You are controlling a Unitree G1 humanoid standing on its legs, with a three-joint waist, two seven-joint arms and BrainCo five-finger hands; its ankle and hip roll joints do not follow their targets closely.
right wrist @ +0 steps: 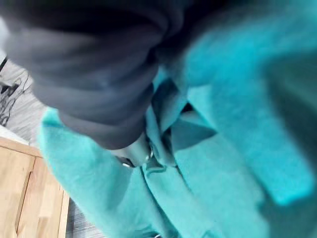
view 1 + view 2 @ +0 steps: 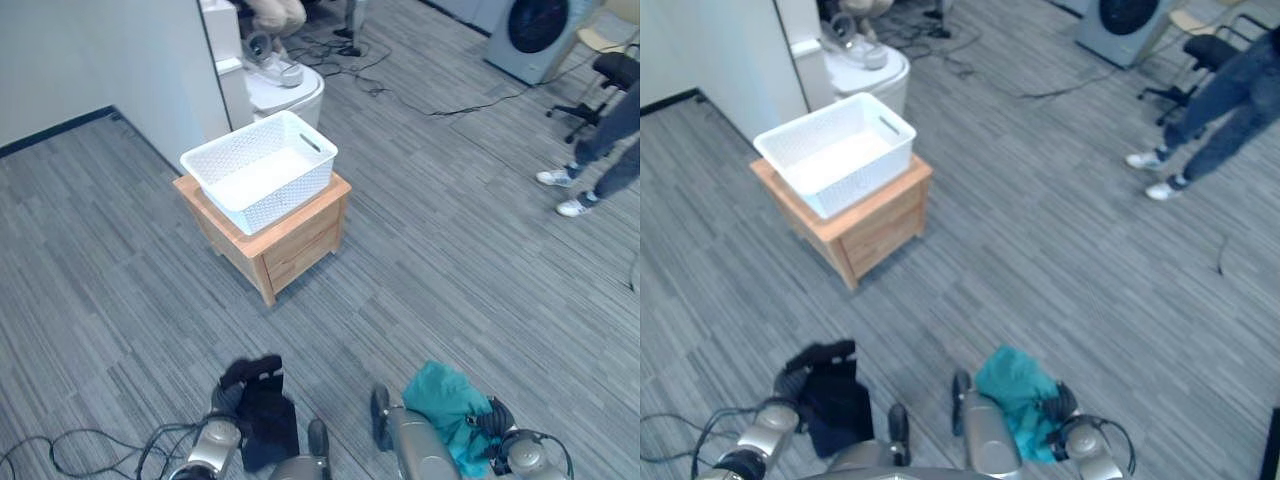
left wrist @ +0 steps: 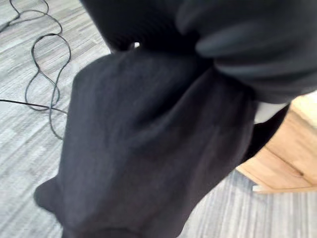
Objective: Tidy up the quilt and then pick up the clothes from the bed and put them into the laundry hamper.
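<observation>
The left hand point(image 2: 228, 398) is gripping a black garment point(image 2: 262, 415) in curled fingers, the right hand point(image 2: 497, 422) clutching a teal garment point(image 2: 445, 405). A white hamper point(image 2: 262, 170) is sitting on a wooden table point(image 2: 290, 243) far ahead.

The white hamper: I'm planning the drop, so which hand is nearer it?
Left. The left hand with the black garment sits below the hamper; the right hand, holding the teal garment, is farther right.

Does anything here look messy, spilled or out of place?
Nothing is spilled or damaged. The white hamper sits squarely on its wooden stand, still empty. The left hand carries a black garment and the right hand a teal garment.
</observation>
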